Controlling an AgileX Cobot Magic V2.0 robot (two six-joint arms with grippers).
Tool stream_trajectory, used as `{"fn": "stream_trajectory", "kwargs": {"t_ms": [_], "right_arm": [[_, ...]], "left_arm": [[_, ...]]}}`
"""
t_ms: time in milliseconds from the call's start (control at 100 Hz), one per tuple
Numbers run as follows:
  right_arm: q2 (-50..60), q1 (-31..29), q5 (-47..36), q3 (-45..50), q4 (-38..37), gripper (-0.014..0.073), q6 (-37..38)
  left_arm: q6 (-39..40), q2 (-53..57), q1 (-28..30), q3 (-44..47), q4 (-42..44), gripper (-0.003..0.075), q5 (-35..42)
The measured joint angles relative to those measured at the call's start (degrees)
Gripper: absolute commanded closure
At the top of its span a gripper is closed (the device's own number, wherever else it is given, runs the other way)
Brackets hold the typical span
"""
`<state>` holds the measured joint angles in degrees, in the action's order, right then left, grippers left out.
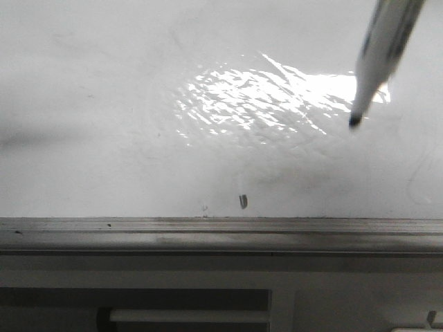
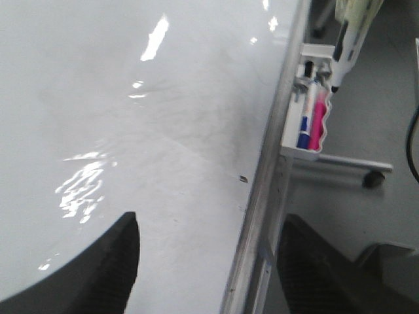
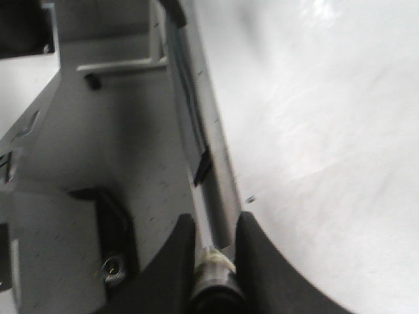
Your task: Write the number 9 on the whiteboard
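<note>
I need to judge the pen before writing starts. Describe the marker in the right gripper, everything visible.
The marker has a white barrel with dark printing and a dark tip, uncapped. In the front view it slants down from the upper right, tip toward the glossy whiteboard; whether the tip touches cannot be told. No stroke shows at the tip. In the right wrist view the right gripper is shut on its rear end, fingers on either side.

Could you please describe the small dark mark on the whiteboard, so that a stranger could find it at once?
Take the large whiteboard and follow the grey metal ledge along its near edge. Just above the ledge, below the bright glare, sits the dark mark. It is short, slanted and bold, unlike the faint speck left of it.
</note>
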<state>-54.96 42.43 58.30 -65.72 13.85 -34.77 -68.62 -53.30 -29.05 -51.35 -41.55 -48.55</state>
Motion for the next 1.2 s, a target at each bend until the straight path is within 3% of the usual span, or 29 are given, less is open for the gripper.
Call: {"fn": "stream_trajectory", "kwargs": {"t_ms": [230,570,920,1200], "right_arm": [[8.47,0.42,-13.93,4.81,-4.77,0.0631,2.33],[23.88,0.42,-44.67,36.15,-6.43,0.0632,2.55],[24.81,0.42,-57.81,41.22,-8.41,0.0634,2.55],[19.36,0.42,-58.30,38.65,-8.44,0.0635,2.44]], "left_arm": [[4.43,7.59,6.71,6.52,-8.39,0.0389,10.08],[5.14,12.38,8.23,17.68,-23.28,0.0389,23.20],[4.30,12.38,8.32,19.67,-29.61,0.0393,24.93],[-1.78,17.43,8.32,20.69,-33.51,0.0549,24.30]]}}
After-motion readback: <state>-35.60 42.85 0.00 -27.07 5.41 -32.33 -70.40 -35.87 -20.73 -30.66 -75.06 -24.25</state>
